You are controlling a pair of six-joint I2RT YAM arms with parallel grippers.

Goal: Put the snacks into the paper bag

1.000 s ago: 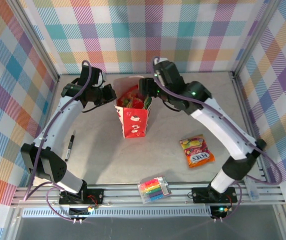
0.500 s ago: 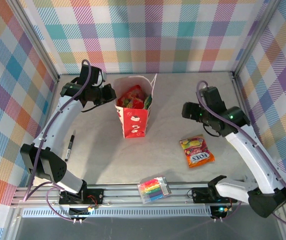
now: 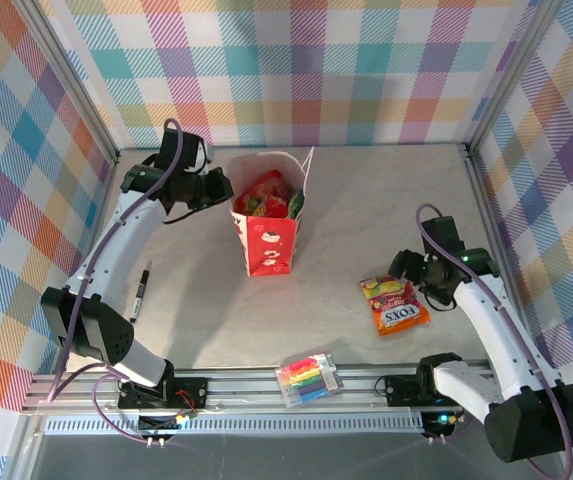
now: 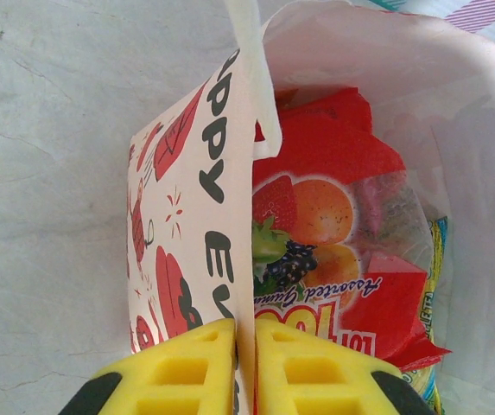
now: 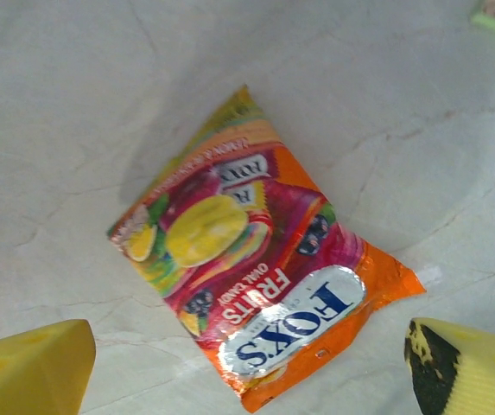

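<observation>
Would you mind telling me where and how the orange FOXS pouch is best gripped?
I'd come down from above and pinch the FOXS pouch across its shorter width, near the middle; it lies flat on the table, leaving no side gap.

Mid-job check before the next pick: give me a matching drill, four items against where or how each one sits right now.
Items
1. paper bag
2. FOXS pouch
3. marker pack
4. black pen

States
A. flat at the near edge of the table
B. flat on the table, open right gripper over it
C. upright, rim pinched by the left gripper
D. lying apart, left of the paper bag in the top view

Pairs: 1-C, 2-B, 3-A, 4-D
</observation>
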